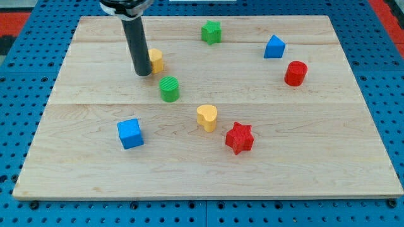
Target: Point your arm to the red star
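The red star (pixel 239 137) lies on the wooden board (pixel 303 170), right of centre toward the view's bottom. My tip (pixel 143 74) rests on the board at the upper left, far from the star, up and to its left. The rod partly hides a yellow block (pixel 156 60) just to its right. A green cylinder (pixel 169 89) stands just below and right of the tip. A yellow heart (pixel 206 117) lies left of the red star, close to it.
A blue cube (pixel 130 133) sits at the lower left. A green star (pixel 211 31) is near the top edge. A blue block (pixel 274 47) and a red cylinder (pixel 295 73) are at the upper right. Blue pegboard surrounds the board.
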Robot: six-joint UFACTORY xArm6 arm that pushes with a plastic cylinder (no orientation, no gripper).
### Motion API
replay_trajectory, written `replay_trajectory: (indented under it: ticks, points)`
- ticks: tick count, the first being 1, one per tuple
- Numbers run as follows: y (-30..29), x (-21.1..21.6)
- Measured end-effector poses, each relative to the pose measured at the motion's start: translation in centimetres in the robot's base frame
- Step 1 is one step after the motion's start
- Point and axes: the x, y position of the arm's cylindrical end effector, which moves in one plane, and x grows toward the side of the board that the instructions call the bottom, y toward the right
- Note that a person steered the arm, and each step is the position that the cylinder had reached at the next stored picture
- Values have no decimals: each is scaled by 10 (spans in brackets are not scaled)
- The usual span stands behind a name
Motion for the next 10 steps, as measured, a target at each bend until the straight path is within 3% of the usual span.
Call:
replay_trajectory:
  ticks: [2,3,4,5,6,8,10]
  points:
    - [51,-10]
    - [130,26]
    - [90,44]
    - [62,37]
    - [94,37]
    - [187,84]
    - [146,119]
